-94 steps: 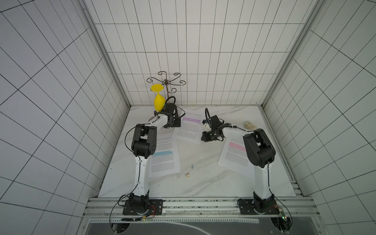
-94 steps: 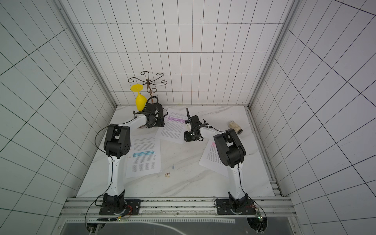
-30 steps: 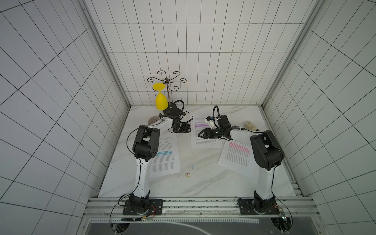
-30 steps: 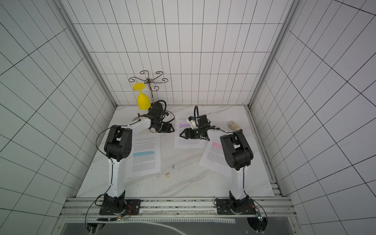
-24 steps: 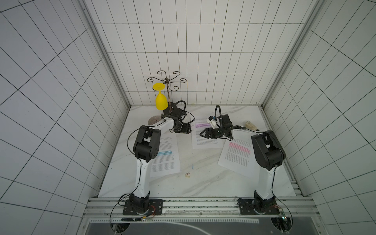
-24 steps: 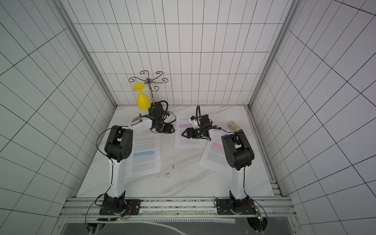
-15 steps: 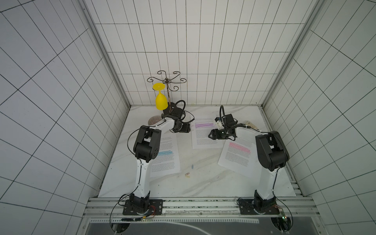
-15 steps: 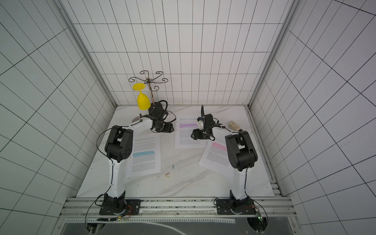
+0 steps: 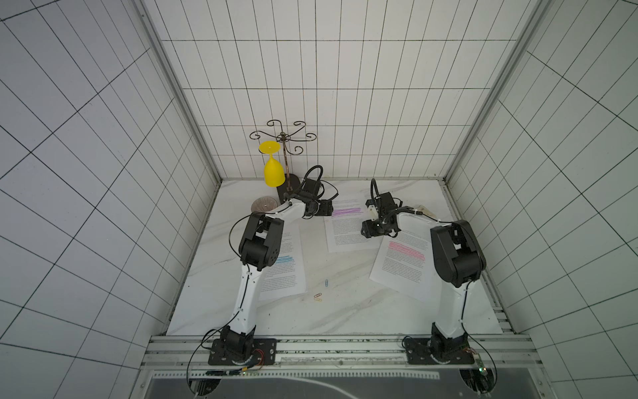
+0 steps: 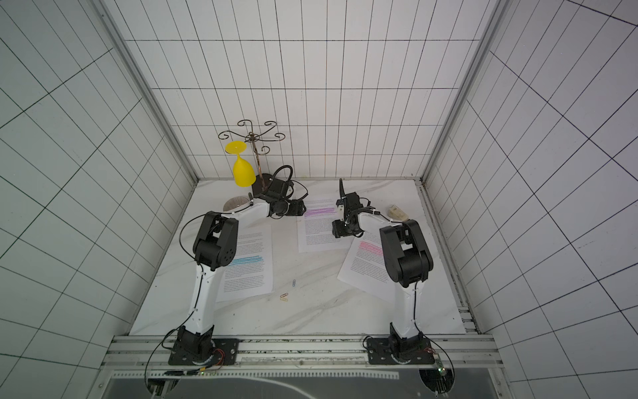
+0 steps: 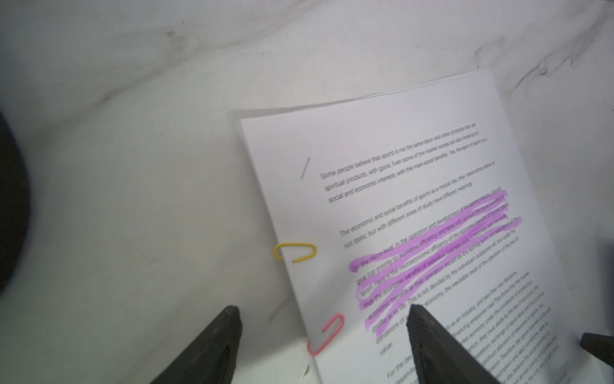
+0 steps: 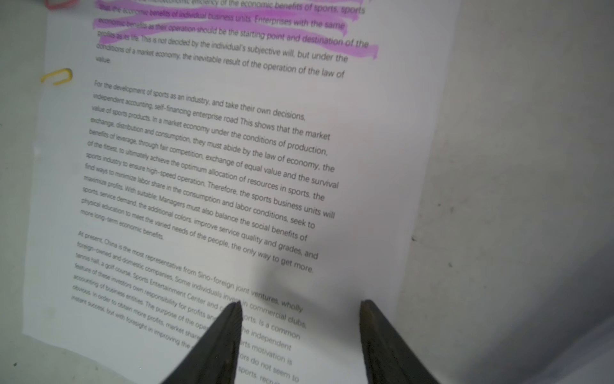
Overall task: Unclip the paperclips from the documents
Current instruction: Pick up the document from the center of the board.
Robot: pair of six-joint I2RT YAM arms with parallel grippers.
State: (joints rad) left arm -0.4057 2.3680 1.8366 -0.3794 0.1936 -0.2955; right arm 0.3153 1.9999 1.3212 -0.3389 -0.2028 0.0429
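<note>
Straddling pink paperclip (image 11: 326, 334): left gripper (image 11: 323, 309)

A pink wire paperclip (image 12: 61, 4) is cut by the right wrist view's edge; text on the purple-highlighted white document (image 11: 398, 149) blurs in the left wrist view; the black-and-white left arm (image 9: 248, 297) hides part of the blue-highlighted white document (image 9: 288, 276).

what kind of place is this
Most likely a robot lab test cell, not an office: white gridded walls box in a marble-look tabletop, the left arm and right arm are bolted to a metal rail, and printed documents lie staged as props.
</note>
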